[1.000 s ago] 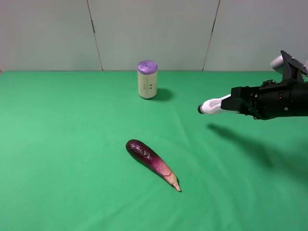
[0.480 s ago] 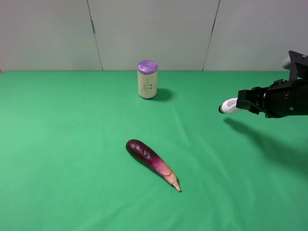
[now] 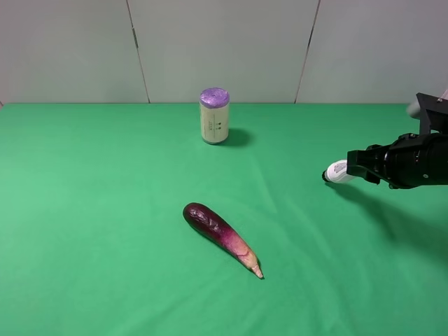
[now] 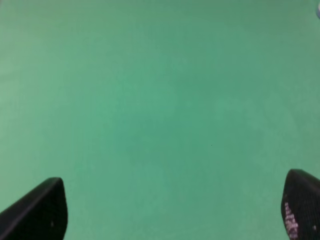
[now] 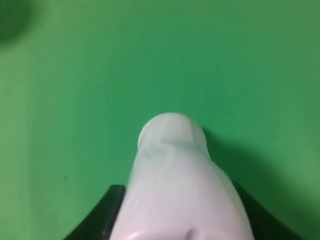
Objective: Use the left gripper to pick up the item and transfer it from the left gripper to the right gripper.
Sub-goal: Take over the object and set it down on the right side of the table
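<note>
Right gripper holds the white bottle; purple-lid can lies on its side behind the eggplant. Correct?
One error: the can stands upright, purple lid on top, as the exterior high view shows. The rest holds: the right gripper holds the white bottle, and the can is behind the eggplant.

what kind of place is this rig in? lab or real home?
Most likely a lab bench, not a home: table under plain green cloth, bare grey wall panels, and staged props only, a can, an eggplant and the bottle in the right gripper.
</note>
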{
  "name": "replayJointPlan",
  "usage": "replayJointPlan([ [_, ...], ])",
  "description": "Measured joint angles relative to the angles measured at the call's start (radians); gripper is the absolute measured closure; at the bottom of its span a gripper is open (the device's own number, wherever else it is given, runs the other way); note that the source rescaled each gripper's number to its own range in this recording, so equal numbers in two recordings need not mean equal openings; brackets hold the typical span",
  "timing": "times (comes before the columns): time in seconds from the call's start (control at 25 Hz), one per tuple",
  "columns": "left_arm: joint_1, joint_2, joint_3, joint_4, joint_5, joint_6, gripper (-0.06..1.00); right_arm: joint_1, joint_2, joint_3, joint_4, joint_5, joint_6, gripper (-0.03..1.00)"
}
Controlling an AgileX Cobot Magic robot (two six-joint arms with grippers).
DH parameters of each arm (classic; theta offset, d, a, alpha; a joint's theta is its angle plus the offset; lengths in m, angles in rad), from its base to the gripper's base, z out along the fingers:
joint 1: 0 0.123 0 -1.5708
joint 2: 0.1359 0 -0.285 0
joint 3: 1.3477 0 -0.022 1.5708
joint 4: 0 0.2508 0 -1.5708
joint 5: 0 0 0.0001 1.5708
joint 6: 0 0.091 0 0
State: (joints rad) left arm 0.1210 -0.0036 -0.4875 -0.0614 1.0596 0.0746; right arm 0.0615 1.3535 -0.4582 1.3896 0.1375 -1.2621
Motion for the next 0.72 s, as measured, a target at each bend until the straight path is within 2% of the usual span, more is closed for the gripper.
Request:
replayJointPlan([
  [0.32,0.000,0.000,0.000,0.000,0.000,0.000,0.20,0.000,0.000,0.000,-0.097,0.075,0.000,0.95],
  [0.72,0.000,0.000,0.000,0.000,0.000,0.000,0.20,0.000,0.000,0.000,-0.171,0.077,0.023,0.95],
])
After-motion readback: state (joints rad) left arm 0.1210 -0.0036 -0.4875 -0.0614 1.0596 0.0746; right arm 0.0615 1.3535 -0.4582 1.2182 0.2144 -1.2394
